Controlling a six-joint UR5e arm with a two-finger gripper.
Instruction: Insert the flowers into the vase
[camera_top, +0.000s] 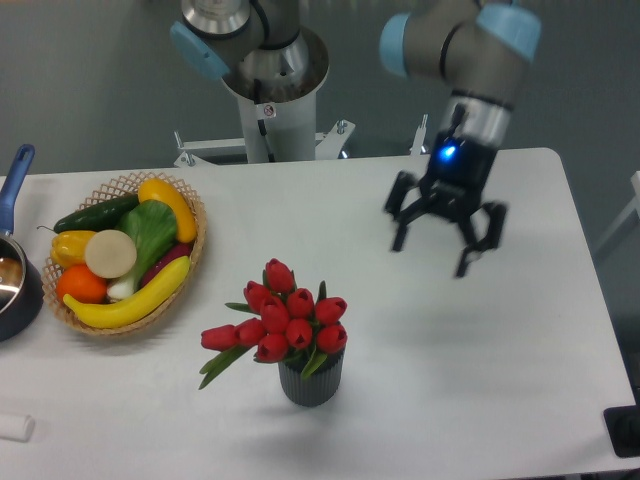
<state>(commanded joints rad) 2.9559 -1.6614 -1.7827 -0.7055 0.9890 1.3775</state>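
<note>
Leftmost, a pot (18, 290) with a blue handle sits half out of view at the table's (420, 400) edge, and below it a small white object (15, 427) lies near the front corner; what it is I cannot tell. Next comes a wicker basket (195, 245) piled with fruit and vegetables, a banana along its near rim, a cucumber at the back; it stands apart from the work and plays no part in it. Toward the middle, close to the front edge, the vase (311, 383) stands upright with the flowers (285, 318) already in it: red buds crowd above the mouth, and because the bunch is wider than the vase, one bud and a few leaves spill down to the left over the rim. The stems are hidden inside, so how deep they sit cannot be seen. Further right and farther back, the gripper (446, 240) hangs above the table with its fingers spread and nothing between them, well apart from the vase. Judging by that, the insertion looks done and the flowers released; the bunch leans somewhat left, yet the vase seems to carry it without tipping.
</note>
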